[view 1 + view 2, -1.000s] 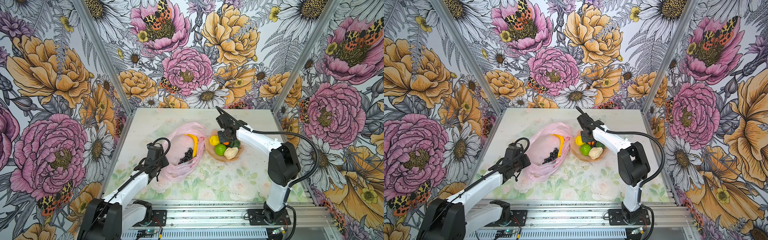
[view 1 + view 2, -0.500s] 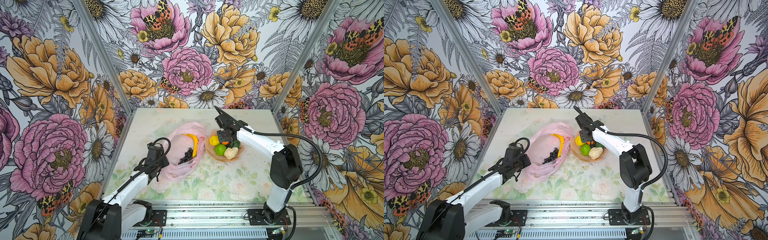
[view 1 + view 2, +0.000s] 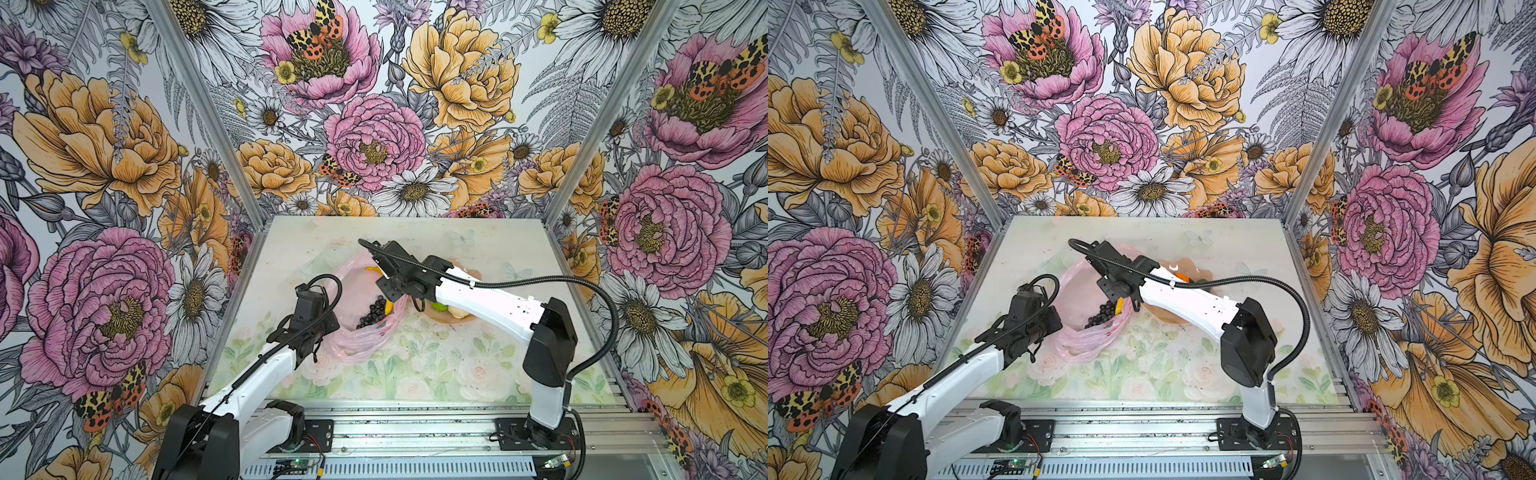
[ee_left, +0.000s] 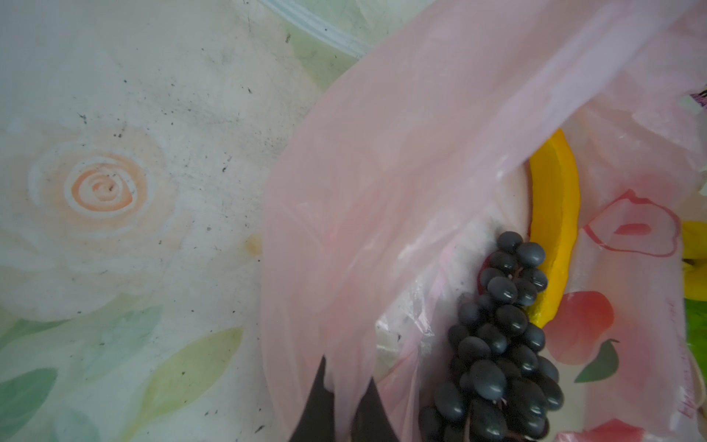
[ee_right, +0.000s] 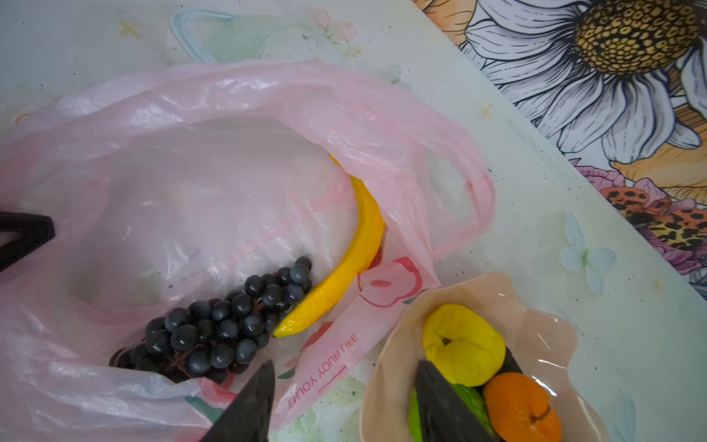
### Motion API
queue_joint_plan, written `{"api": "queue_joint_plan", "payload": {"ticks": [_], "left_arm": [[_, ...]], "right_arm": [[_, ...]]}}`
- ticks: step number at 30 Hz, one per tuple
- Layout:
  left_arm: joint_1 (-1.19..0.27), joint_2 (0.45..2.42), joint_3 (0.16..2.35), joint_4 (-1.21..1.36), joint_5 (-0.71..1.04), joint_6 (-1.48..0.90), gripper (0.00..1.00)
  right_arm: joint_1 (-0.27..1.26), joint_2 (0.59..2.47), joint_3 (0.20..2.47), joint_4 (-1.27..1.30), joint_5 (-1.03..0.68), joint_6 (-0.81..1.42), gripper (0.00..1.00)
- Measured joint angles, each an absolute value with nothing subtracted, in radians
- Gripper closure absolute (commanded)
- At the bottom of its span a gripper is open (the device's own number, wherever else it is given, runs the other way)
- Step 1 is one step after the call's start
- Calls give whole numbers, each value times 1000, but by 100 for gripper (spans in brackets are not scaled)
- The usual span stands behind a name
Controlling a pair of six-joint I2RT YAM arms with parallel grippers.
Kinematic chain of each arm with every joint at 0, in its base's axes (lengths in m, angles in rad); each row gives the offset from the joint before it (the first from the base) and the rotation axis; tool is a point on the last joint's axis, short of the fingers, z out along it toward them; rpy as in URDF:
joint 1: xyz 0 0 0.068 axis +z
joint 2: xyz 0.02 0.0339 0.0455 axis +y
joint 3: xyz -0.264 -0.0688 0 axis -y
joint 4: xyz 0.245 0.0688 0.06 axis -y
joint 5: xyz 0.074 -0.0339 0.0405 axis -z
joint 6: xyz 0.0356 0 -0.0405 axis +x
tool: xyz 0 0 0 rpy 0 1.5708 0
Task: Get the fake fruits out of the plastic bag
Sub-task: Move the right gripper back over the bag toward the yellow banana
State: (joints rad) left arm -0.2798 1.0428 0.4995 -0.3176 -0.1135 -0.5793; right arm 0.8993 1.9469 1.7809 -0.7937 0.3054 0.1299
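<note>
left claw (image 4: 346, 402): one; pressed together on a fold of the bag's film, tips half veiled by pink
plastic bag (image 5: 229, 183): one; on the tabletop (image 3: 415, 374), left of centre, mouth open
grape bunch (image 5: 222, 329): one; inside the bag, lower end under crinkled film
banana (image 5: 355, 260): one; inside the bag, touching the grapes, upper end hidden under the rim
right claw (image 5: 344, 369): one; spread, nothing between, above bag edge and bowl
bowl (image 5: 535, 302): one; just beside the bag, near side cut off
bowl fruit: one lemon (image 5: 463, 344), one orange (image 5: 520, 409); green piece (image 5: 472, 402) partly behind a claw finger, number of greens unclear
</note>
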Motion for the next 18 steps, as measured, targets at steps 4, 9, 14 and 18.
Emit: {"api": "queue_joint_plan", "payload": {"ticks": [4,9,14,18], "left_arm": [[-289,957,498,-352,-121,-599,100],[-286,819,494,-394,-149,-615,100],[-285,738,489,-443,-158,-630,100],[-310,744,488,-445,-173,-628,100]], "right_arm": [[902,2073,1861,-794,255,178,41],[902,2205,1948,-796,202,271,41],[900,2267,1980,-796,186,359,41],[884,2279,1982,-795,184,424,42]]}}
